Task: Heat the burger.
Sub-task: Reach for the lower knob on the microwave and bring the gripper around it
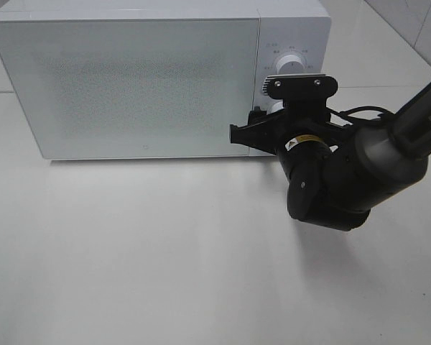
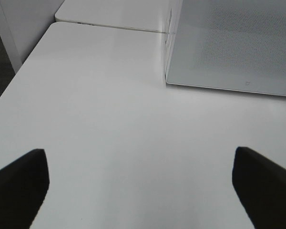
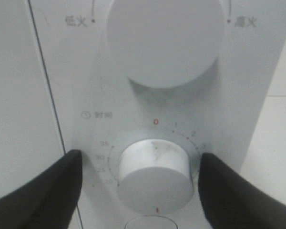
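The burger is not in view. The white microwave (image 1: 129, 79) stands at the back of the table with its door shut. My right gripper (image 1: 273, 118) is at the control panel on the microwave's right side. In the right wrist view it (image 3: 139, 160) is open, with one black finger on each side of the lower timer knob (image 3: 155, 174) and a gap at each side. The knob's red mark points downward. The larger power knob (image 3: 164, 40) is above it. My left gripper (image 2: 143, 191) is open and empty over the bare white table (image 2: 100, 119).
The microwave's front left corner (image 2: 169, 78) shows in the left wrist view, ahead of the left gripper. A second table surface (image 2: 114, 12) lies behind the seam. My right arm (image 1: 345, 172) lies in front of the microwave's right end.
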